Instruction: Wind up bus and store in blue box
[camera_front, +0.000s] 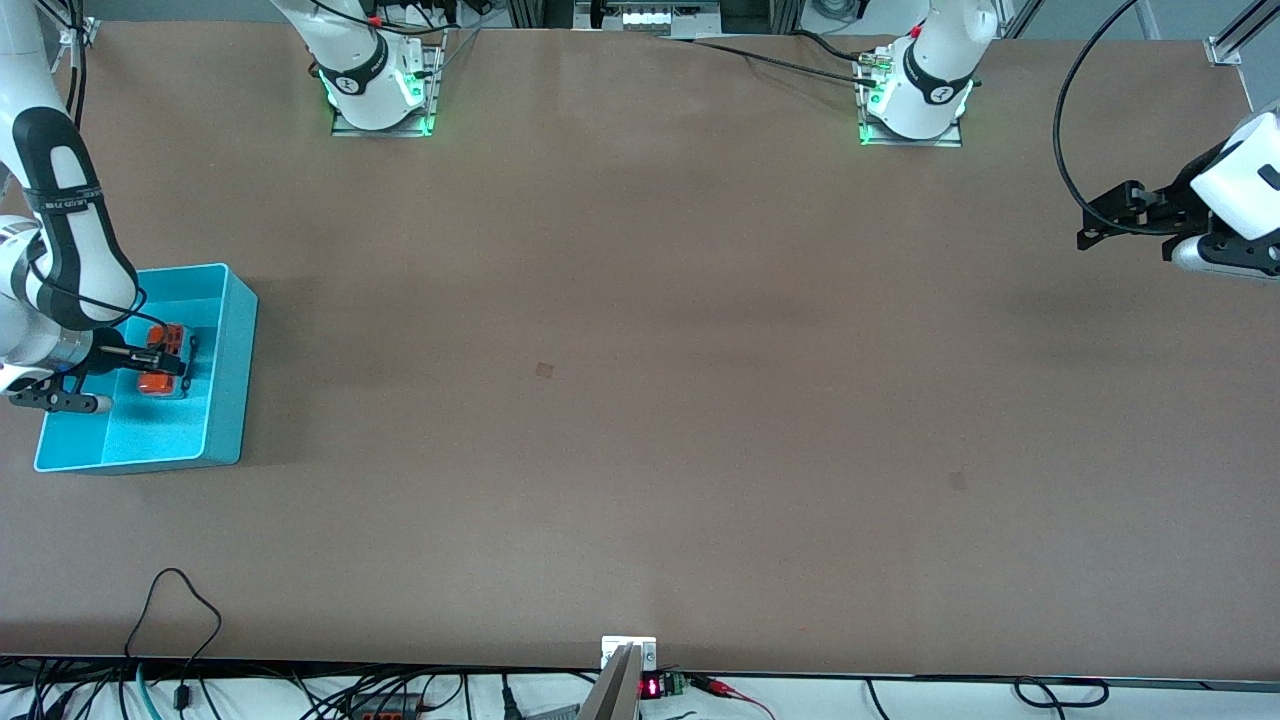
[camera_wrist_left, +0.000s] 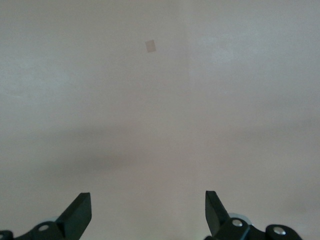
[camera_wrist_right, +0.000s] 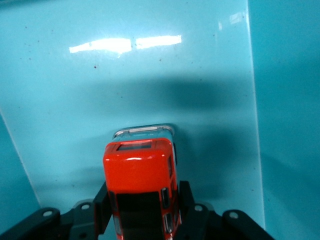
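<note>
My wide brown matte table (camera_front: 640, 350) carried one thing directly: the rectangular light-blue plastic bin (camera_front: 225, 380), which sat toward the right arm's end, its sloping walls resting flat.

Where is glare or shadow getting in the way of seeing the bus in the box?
Right wrist view: a bright streak of glare on the blue box floor, and a dark shadow above the bus, itself evenly lit in the right gripper. Front view: the right arm partly hides it.

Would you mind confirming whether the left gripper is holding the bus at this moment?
No, the left gripper is open and empty over bare table, while the right gripper clamps the bus inside the blue box.
</note>
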